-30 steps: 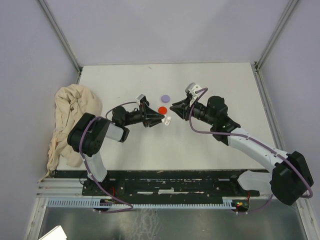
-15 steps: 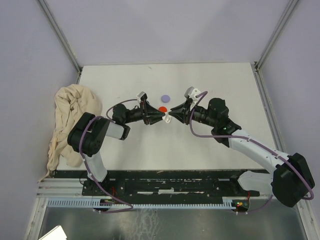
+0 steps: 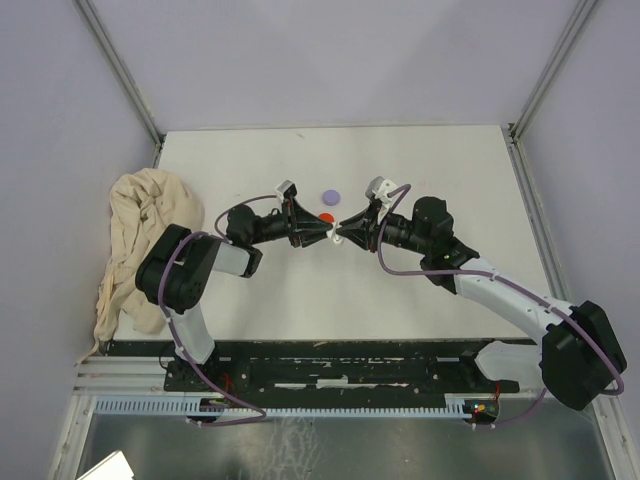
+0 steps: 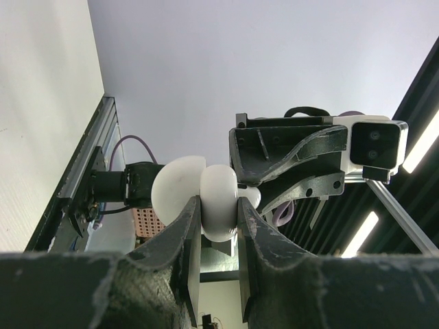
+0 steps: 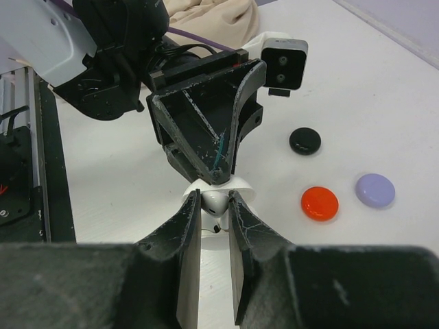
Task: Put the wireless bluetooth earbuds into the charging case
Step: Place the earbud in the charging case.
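Note:
A white charging case (image 4: 219,199) is pinched between my left gripper's (image 4: 219,209) jaws, its lid (image 4: 175,188) swung open to one side. My right gripper (image 5: 214,200) is shut on one white earbud (image 5: 218,201), a small rounded bud, held right at the case (image 5: 241,185). In the top view the left gripper (image 3: 324,237) and right gripper (image 3: 341,234) meet tip to tip above the table's middle, with the white case (image 3: 333,240) between them. Whether the earbud touches the case's socket is hidden by the fingers.
Three closed round discs lie on the table beyond the grippers: black (image 5: 304,140), red (image 5: 319,203) and lilac (image 5: 375,190). A crumpled beige cloth (image 3: 140,235) hangs over the table's left edge. The red disc (image 3: 326,218) and lilac disc (image 3: 329,196) sit just behind the meeting point.
My right gripper has shifted down the table with the earbud and closed the gap to the left gripper's case. The left gripper shifted slightly up the table.

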Controlling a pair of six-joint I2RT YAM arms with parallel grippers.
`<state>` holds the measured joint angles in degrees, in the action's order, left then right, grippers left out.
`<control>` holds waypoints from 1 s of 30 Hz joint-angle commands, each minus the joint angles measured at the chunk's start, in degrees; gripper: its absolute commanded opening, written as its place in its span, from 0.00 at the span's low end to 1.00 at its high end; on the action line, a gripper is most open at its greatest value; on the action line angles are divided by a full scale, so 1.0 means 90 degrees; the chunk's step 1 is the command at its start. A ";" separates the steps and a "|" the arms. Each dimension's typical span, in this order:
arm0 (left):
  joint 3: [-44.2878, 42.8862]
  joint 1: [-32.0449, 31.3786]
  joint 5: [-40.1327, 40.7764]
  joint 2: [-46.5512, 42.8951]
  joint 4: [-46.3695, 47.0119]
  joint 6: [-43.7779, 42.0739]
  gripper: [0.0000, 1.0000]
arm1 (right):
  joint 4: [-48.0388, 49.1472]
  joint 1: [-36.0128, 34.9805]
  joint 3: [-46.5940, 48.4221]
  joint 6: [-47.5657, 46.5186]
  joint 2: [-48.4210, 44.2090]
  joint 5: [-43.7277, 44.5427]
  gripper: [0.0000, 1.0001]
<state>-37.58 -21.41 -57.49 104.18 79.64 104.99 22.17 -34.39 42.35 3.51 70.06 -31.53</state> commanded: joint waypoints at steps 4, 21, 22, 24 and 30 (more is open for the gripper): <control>-0.0228 -0.0039 -0.0095 -0.0160 0.0193 -0.0056 0.03 | 0.0170 -0.0003 -0.0025 -0.0139 -0.0002 -0.0119 0.02; -0.0265 -0.0039 -0.0050 -0.0180 0.0264 0.0033 0.03 | 0.0058 0.0000 -0.0015 -0.0194 0.0021 -0.0034 0.02; -0.0272 -0.0044 -0.0039 -0.0172 0.0281 0.0046 0.03 | 0.0035 -0.0003 -0.0017 -0.0202 0.0011 -0.0035 0.02; -0.0300 -0.0038 -0.0009 -0.0155 0.0316 0.0093 0.03 | -0.0005 0.0002 -0.0015 -0.0195 -0.0012 -0.0040 0.02; -0.0358 -0.0039 0.0034 -0.0094 0.0460 0.0204 0.03 | -0.0131 -0.0003 0.0010 -0.0101 -0.0052 0.0015 0.14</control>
<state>-38.65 -21.52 -57.49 104.18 79.83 105.03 21.23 -34.37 41.95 2.09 70.28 -31.20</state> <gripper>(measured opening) 0.297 0.250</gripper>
